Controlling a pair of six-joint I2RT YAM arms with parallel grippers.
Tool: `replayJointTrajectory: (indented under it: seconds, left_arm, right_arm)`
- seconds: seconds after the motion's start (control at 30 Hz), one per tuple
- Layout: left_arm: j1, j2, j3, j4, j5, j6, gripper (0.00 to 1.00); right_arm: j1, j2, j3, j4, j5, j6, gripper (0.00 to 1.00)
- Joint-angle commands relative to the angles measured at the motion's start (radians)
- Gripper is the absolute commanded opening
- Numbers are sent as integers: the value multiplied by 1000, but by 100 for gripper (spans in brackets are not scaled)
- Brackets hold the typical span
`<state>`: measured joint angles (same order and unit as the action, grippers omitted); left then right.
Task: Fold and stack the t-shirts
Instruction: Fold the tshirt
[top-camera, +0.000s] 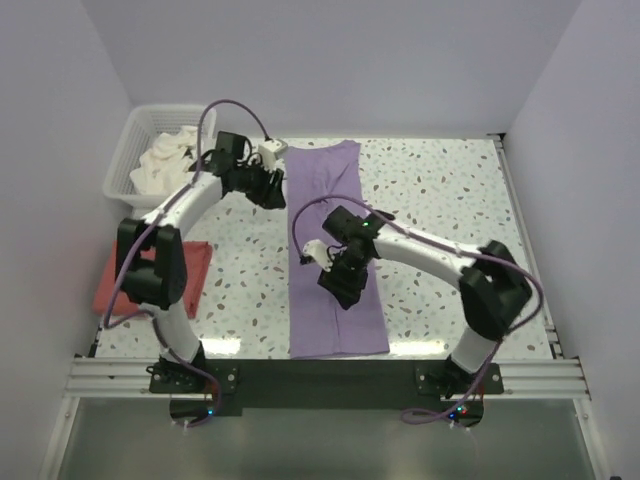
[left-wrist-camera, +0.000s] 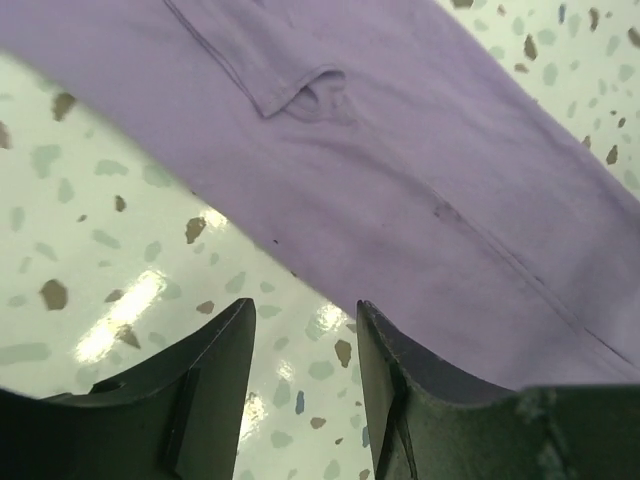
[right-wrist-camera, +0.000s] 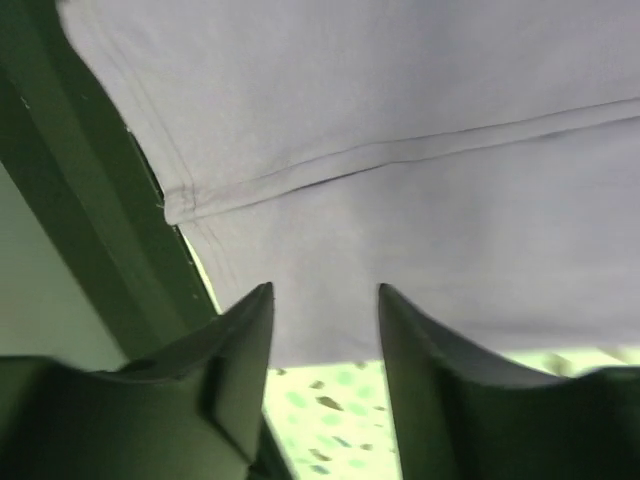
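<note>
1. White-walled booth with a speckled bench (top-camera: 450, 200); a long purple t-shirt (top-camera: 325, 190), folded narrow, lies down the centre of the frame
2. Left hand (left-wrist-camera: 300, 315) at the shirt's upper-left edge, fingers parted, holding nothing
3. Right hand (right-wrist-camera: 325, 295) above the shirt's middle, fingers parted, empty
4. White basket (top-camera: 125, 150) upper left; folded red garment (top-camera: 197, 265) at left

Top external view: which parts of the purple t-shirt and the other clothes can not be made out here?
- Long purple cotton t-shirt: the right arm and right hand cover its middle; both wrist views cut it off at their edges.
- Flat red cloth, top view: partly behind the left arm.
- Pale clothes in the white plastic basket, top view: heaped, too small to count.
</note>
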<state>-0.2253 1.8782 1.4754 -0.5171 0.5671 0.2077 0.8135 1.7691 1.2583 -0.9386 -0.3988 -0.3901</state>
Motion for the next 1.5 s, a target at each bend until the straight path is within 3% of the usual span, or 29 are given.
replayJointTrajectory:
  seconds: [0.0, 0.13, 0.23, 0.33, 0.37, 0.47, 0.67, 0.77, 1.03, 1.2, 1.47]
  left_arm:
    - [18, -268, -137, 17, 95, 148, 51]
    - [9, -517, -370, 6, 171, 353, 52]
    - [-11, -715, -559, -99, 247, 598, 54]
    - [-104, -934, -762, -161, 244, 747, 56]
    - [-173, -1030, -858, -158, 238, 757, 57]
    - [-338, -1120, -987, -71, 171, 696, 59]
    - [-661, -1029, -1050, 136, -9, 562, 59]
    - [-756, -941, -1064, 206, -59, 552, 59]
    - [-861, -850, -1093, 279, -130, 610, 57]
    - [-879, -777, -1092, 290, -157, 627, 55]
    - [-885, -737, -1119, 278, -204, 687, 51]
  right_arm:
    - [-2, -312, 10, 58, 77, -84, 52]
    - [-2, -562, -171, 116, 123, -229, 68]
    - [-2, -715, -311, 106, 112, -343, 70]
    - [-1, -802, -428, 41, 37, -470, 70]
    - [1, -848, -454, 25, 14, -527, 70]
    - [10, -870, -539, 38, -23, -593, 71]
    - [27, -789, -623, 50, -57, -769, 69]
    - [35, -784, -654, 55, -66, -834, 67]
    - [99, -735, -709, 136, -54, -850, 62]
    - [147, -709, -734, 192, -43, -828, 52]
    - [200, -680, -774, 264, -5, -787, 43]
